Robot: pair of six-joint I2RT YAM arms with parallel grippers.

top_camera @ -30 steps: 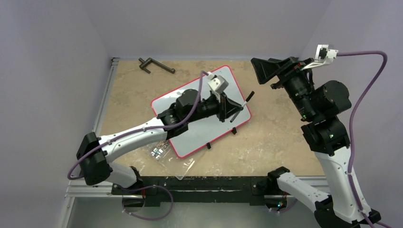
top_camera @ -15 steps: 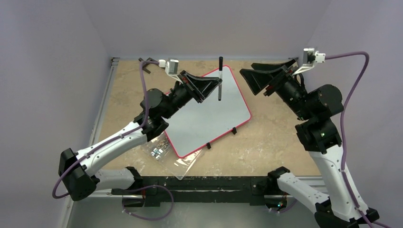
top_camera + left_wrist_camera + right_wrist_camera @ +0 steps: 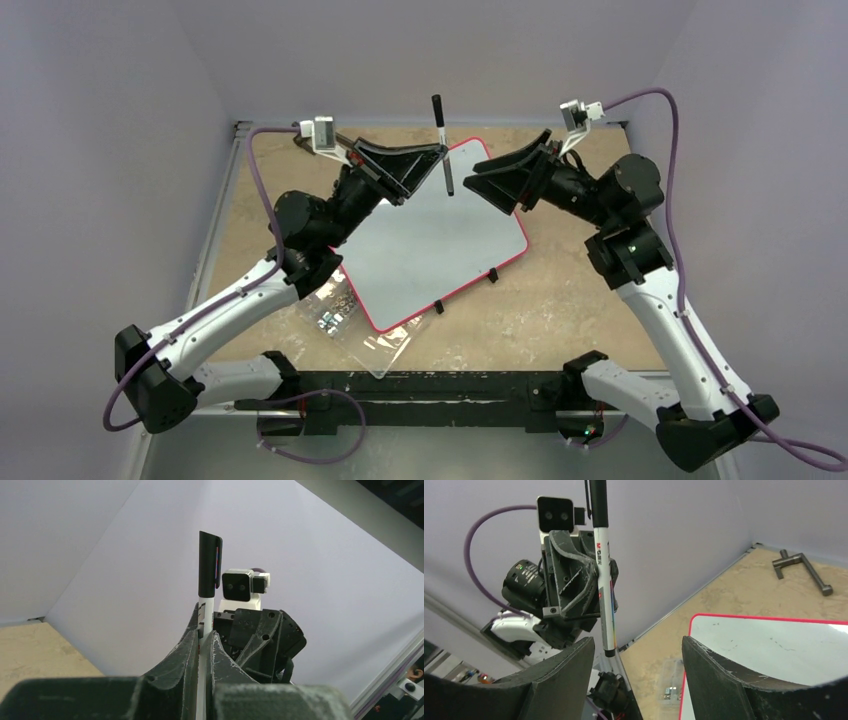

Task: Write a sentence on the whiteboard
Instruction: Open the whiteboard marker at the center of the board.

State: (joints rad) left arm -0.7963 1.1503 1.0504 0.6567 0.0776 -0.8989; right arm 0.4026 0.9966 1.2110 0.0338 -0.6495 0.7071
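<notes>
The whiteboard [image 3: 430, 250], white with a thin red rim, lies tilted on the tan table, and a corner of it shows in the right wrist view [image 3: 774, 645]. Its visible face carries faint specks and no sentence. My left gripper [image 3: 438, 152] [image 3: 204, 632] is raised above the board's far edge, shut on a black-capped white marker [image 3: 443, 150] [image 3: 209, 562] [image 3: 604, 580] held upright with the cap on top. My right gripper [image 3: 473, 180] [image 3: 638, 642] faces it from the right, open. The marker's lower end hangs just ahead of its left finger, touching neither finger.
A black metal crank handle [image 3: 801, 567] lies at the table's far left corner. A clear plastic pack of screws [image 3: 345, 320] sits by the board's near left edge. Small black feet [image 3: 492, 275] jut from the board's near rim. Purple walls enclose the table.
My left arm has carried the marker, already held above the board, further up and back. My right gripper has swung left towards the marker, and its jaws have narrowed somewhat.
</notes>
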